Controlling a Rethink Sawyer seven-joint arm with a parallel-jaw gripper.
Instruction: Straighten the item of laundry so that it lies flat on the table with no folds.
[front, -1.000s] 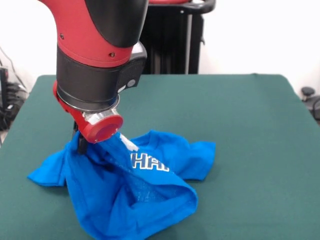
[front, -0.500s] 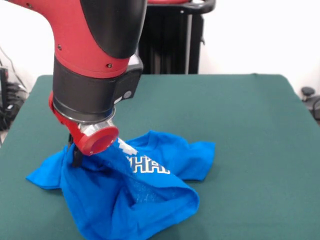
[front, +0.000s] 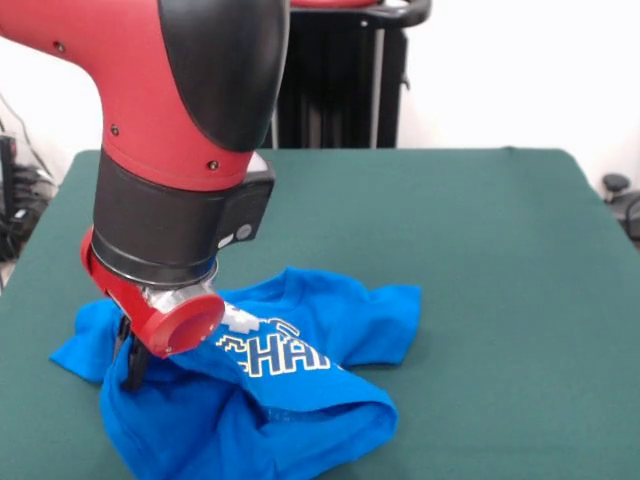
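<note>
Closest to us, at the near left of the green surface (front: 480, 230), we see the blue T-shirt (front: 300, 400) lying in a crumpled heap with thick folds, its white letters showing on top and one sleeve sticking out to the right. Just behind its left side, the pincer (front: 133, 362) pokes its dark tips down into the cloth, and it is closed, holding the shirt. Farther back, the surface runs to the black stand (front: 340, 75).
</note>
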